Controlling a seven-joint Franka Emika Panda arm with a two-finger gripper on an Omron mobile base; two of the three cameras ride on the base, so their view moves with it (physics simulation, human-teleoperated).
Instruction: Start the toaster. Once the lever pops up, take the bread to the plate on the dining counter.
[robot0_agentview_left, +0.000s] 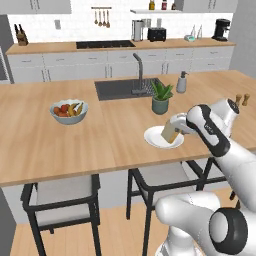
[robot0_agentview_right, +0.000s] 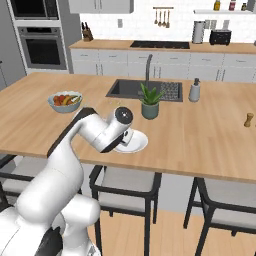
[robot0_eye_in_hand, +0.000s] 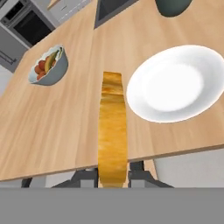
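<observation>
So going left to right from the gripper: way off to its left on the dining counter sits the fruit bowl, grey-white with bananas and red fruit in it, well apart from everything else. Then you get the bread itself, clamped edge-on between the fingers of the gripper, so the jaws are closed on the slice and holding it up on its edge, tilted a bit. In the hand view the crust runs straight up the middle of the shot from the fingertips. The plate is just to the right of the slice there, white and bare, and from the left base view the bread hangs right over the plate's near rim; can't tell if it's touching it.

Past the gripper, farther out, there's a potted plant near the plate, then the dark sink with its faucet. Toaster is way back on the rear counter, far from the hand.
</observation>
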